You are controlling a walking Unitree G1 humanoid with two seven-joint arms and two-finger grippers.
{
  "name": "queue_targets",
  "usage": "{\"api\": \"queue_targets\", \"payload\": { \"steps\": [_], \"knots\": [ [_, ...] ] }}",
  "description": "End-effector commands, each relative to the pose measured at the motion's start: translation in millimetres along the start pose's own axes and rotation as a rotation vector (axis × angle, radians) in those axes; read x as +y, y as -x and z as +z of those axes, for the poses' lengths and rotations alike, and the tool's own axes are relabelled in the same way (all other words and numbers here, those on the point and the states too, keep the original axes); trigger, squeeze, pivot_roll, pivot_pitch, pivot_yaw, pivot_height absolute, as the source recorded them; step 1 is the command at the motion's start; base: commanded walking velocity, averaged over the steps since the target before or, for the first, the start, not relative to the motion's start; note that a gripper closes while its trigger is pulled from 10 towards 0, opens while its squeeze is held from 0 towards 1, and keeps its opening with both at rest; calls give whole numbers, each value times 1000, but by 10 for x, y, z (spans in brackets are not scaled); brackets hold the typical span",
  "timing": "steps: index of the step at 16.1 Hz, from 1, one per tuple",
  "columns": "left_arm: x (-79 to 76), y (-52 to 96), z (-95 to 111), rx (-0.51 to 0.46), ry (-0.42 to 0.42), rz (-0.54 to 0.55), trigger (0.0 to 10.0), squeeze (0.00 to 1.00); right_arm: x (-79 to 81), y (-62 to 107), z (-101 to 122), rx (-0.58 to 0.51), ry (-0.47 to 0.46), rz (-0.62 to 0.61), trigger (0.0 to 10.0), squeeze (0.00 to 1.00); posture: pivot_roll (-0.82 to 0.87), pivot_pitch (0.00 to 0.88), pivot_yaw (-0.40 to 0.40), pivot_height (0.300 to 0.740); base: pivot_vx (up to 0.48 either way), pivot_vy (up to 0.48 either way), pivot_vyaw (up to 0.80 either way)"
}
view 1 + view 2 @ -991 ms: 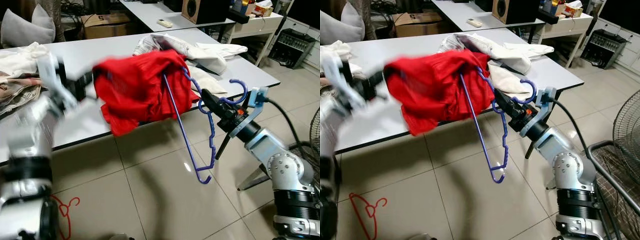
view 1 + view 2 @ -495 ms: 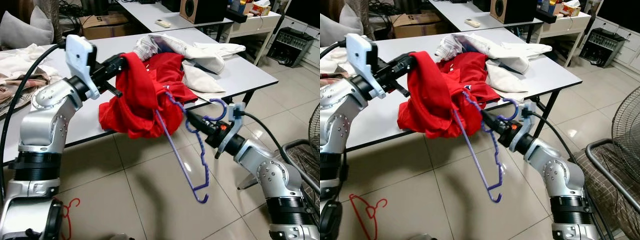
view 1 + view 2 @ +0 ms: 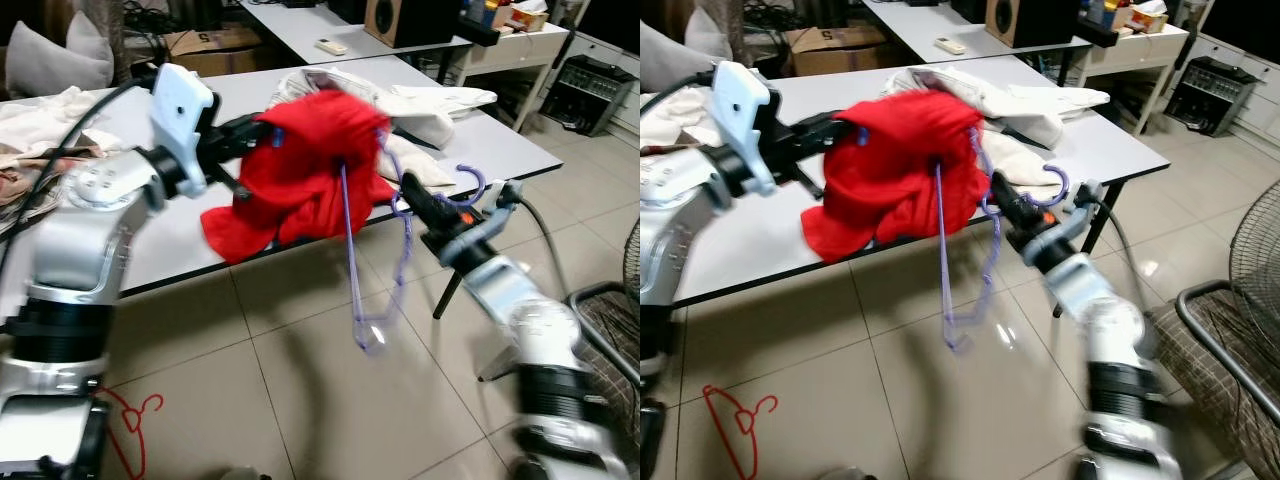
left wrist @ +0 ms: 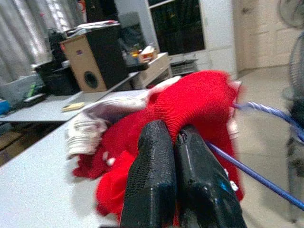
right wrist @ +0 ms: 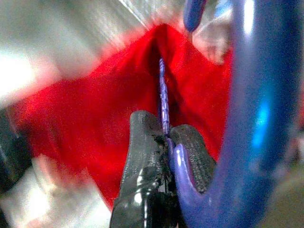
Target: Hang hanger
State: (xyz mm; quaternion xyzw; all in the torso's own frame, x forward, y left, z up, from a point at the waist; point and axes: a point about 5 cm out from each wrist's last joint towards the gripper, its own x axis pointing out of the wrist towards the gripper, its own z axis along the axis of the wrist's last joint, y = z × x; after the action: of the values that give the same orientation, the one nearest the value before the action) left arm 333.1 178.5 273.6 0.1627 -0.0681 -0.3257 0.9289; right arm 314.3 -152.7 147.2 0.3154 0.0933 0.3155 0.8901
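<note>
Since half a second ago we've lifted the red garment (image 3: 305, 165) higher and pulled it toward the right arm; the blue hanger (image 3: 375, 245) now hangs steeper, its bottom bar closer to the table's front edge. Right arm is motion-blurred in the head views.

Left gripper (image 3: 248, 128) is over the white table (image 3: 150, 235), near its front edge, fingers pinched together on the garment's upper left fold. In the left wrist view the two black fingers (image 4: 156, 185) sit pressed together with red fabric bunched at their tips.

Right gripper (image 3: 418, 192) is just off the table's front edge, clamped on the hanger's neck below the hook (image 3: 472, 182). Right wrist view shows the blue wire caught between the fingertips (image 5: 142, 156), though it's heavily blurred.

Hanger's one shoulder runs up into the garment; the other end dangles over the tiled floor (image 3: 300, 400). How far it's threaded inside, we can't tell.

White clothes (image 3: 400, 100) are piled at the table's far right corner. A red hanger (image 3: 135, 425) lies on the floor by our left leg.
</note>
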Motion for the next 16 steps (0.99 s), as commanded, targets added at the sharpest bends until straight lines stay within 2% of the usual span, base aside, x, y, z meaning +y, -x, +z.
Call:
{"api": "queue_targets", "payload": {
  "steps": [1,2,6,7,8,9,10,11,12,14,15,16],
  "knots": [
    [-4,-16,63,15,-45,-18,0,0,1,20,-352,205,48,3,10000,0,-48,0,10,740,0,0,0],
    [-1,-17,73,19,-51,-22,0,0,34,21,-337,179,27,30,10000,0,-41,0,11,740,0,0,0],
    [-38,-74,165,3,-44,-66,0,0,235,1,-260,124,47,162,10000,0,-31,0,20,740,0,0,0],
    [-54,-102,194,-1,-46,-76,0,0,333,27,-264,126,53,250,10000,0,-29,0,22,740,0,0,0],
    [-59,-141,229,-5,-56,-79,0,0,428,56,-247,96,30,335,10000,0,-26,0,29,740,0,0,0],
    [-56,-159,250,-8,-63,-79,0,0,448,59,-195,41,-2,349,10000,0,-24,0,31,740,0,0,0],
    [-39,-173,274,-7,-73,-76,0,0,438,62,-101,-57,-64,341,10000,0,-22,0,36,740,0,0,0],
    [10,-166,297,0,-84,-60,0,0,344,87,-8,-163,-188,284,10000,0,-18,0,39,740,0,0,0],
    [49,-158,329,2,-90,-51,0,0,226,118,-67,-143,-220,198,10000,0,-16,0,44,740,0,0,0],
    [83,-159,353,18,-124,-52,0,0,161,139,-283,10,-63,100,10000,0,-12,0,55,740,0,0,0],
    [88,-160,352,24,-133,-52,0,0,160,137,-298,16,-48,89,10000,0,-11,0,57,740,0,0,0],
    [111,-152,354,44,-169,-52,0,0,172,125,-222,-89,-103,72,10000,0,-6,0,62,740,0,0,0]
  ]
}}
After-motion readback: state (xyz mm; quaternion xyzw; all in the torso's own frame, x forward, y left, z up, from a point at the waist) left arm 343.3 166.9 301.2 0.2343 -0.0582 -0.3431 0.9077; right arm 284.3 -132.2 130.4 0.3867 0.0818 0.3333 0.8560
